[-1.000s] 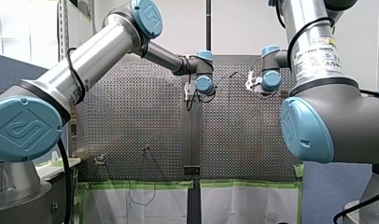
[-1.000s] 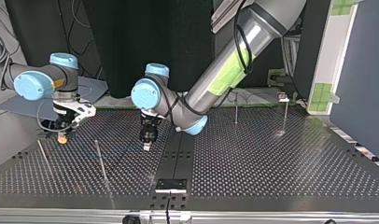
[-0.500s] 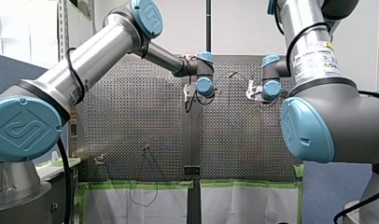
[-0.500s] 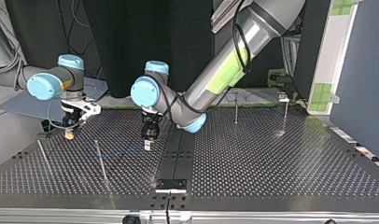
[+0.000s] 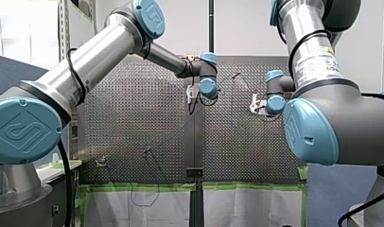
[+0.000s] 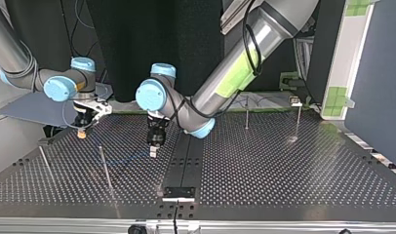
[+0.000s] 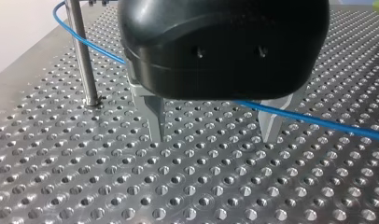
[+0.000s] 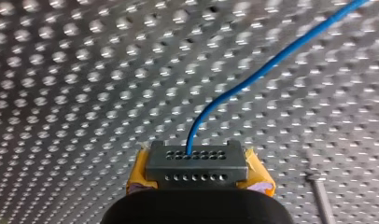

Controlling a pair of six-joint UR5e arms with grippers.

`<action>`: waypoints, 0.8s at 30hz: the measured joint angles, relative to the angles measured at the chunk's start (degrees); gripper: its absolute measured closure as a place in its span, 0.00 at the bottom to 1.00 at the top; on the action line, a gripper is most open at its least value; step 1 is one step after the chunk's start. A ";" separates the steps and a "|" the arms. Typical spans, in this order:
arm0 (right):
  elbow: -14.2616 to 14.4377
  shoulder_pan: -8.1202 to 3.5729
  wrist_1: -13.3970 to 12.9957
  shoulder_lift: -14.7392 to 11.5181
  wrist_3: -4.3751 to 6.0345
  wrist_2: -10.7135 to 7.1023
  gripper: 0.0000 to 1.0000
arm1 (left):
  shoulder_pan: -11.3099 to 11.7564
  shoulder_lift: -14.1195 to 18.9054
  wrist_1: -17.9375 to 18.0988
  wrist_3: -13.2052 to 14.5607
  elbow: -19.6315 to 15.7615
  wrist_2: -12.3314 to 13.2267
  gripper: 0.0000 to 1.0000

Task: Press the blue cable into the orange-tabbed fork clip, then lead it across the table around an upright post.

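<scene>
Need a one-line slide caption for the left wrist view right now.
My left gripper, open, hangs over the perforated table while the blue cable runs beneath it, past an upright post.

Black curtain (image 6: 132,48) behind perforated table (image 6: 284,170)

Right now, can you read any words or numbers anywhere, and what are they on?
White label on my right arm: lines of black print, too blurred to read.
Blue joint cap on my left arm: a raised logo shape, no clear letters.
Top and wrist views: no text.
</scene>
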 joint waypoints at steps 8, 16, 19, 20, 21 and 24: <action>0.29 -0.90 -0.84 1.23 -1.18 -0.34 1.00 | 0.17 -0.02 0.25 -1.45 -0.01 -0.03 0.00; 0.86 -1.84 -1.82 2.19 -1.58 -0.97 1.00 | 0.07 -0.04 0.86 -2.91 -0.01 -0.67 0.00; 1.27 -2.14 -2.39 2.41 -1.47 -1.07 1.00 | -0.01 -0.03 1.28 -3.87 -0.02 -1.36 0.00; 1.41 -2.22 -2.60 2.50 -1.43 -1.07 1.00 | -0.03 -0.03 1.46 -4.16 -0.02 -1.56 0.00; 1.62 -2.33 -2.94 2.67 -1.34 -1.08 1.00 | -0.05 -0.05 1.71 -4.49 -0.02 -1.72 0.00; 2.18 -2.55 -3.90 3.42 -0.92 -1.12 1.00 | -0.15 -0.06 2.64 -5.71 -0.02 -1.98 0.00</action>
